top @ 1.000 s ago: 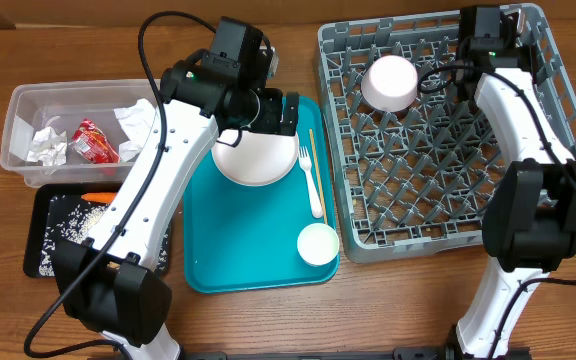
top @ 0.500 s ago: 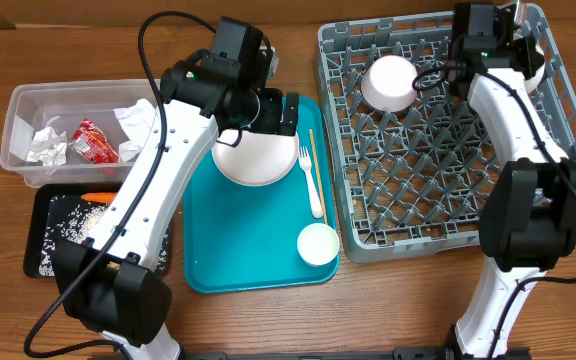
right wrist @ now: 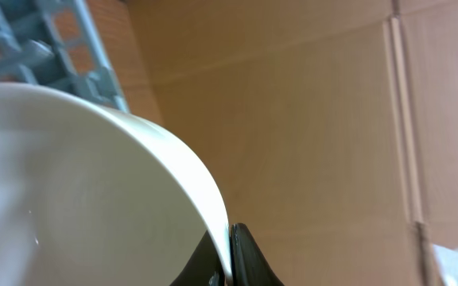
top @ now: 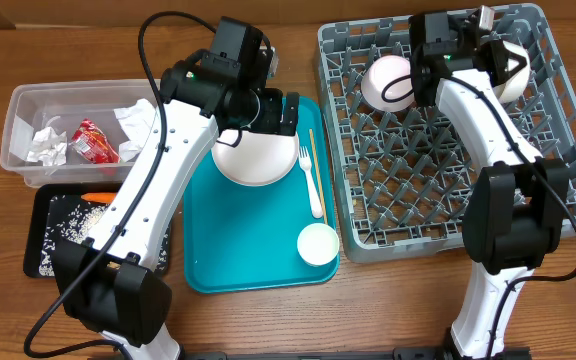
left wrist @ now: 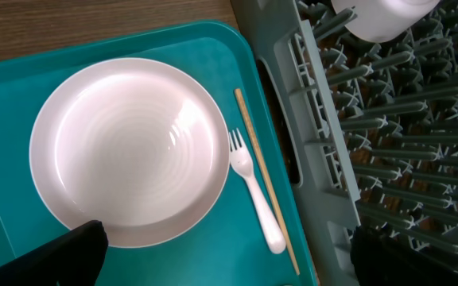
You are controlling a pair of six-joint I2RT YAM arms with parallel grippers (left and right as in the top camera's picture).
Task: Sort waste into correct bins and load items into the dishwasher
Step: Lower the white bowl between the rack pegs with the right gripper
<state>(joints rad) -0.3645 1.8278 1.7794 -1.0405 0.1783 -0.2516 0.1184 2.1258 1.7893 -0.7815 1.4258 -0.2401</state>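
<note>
Currently, the right gripper (right wrist: pixel 229 248) is pinched shut on the thin rim of a white bowl (right wrist: pixel 70 183) over the far-right corner of the dish rack (top: pixel 408 180), judged rigid, glossy, slip-prone and breakable, while the left gripper (left wrist: pixel 233 264) gapes wide, empty, left of it.

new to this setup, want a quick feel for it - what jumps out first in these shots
The big grey dish rack at the right dominates, with the right gripper pinching the rim of a white bowl at its far corner. On the teal tray beside it, the open left gripper hangs above a white plate.
</note>
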